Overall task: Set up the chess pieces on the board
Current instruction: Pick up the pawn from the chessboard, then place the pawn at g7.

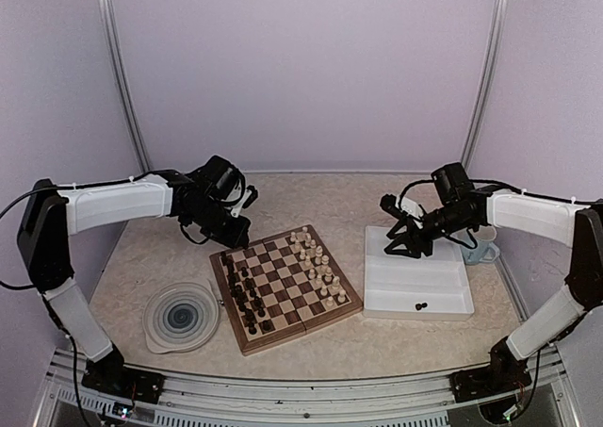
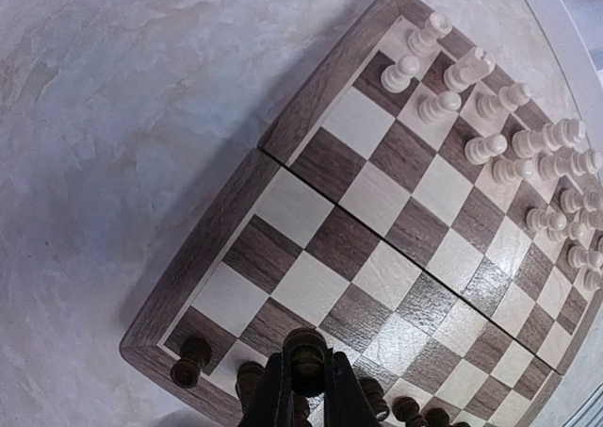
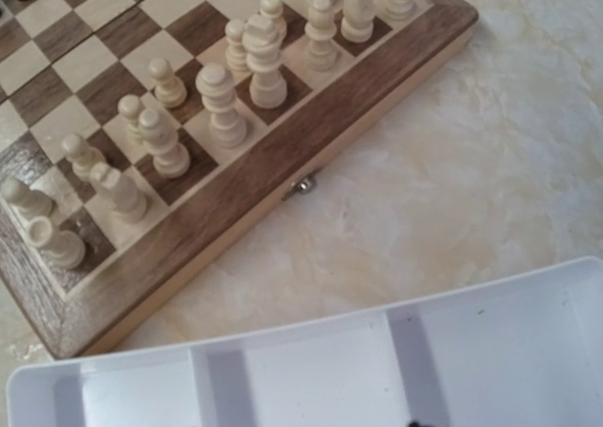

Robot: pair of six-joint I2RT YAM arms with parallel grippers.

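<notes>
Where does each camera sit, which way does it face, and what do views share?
Top external: above, behind the bases, looking down; left arm, right arm, board, tray.
Left wrist: on left arm, looking along the board; its fingers grip a dark piece.
Right wrist: on right arm, facing cream pieces over the tray rim; no fingers show.
All share the board.

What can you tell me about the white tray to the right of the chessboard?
The white tray is a shallow rectangle, plastic by its look, with raised rims and inner dividers forming compartments. It lies flat on the table, beside the board without touching it. It is nearly bare: a small dark piece lies near its front edge. The right gripper hangs over its far corner nearest the board; contact cannot be told.
</notes>
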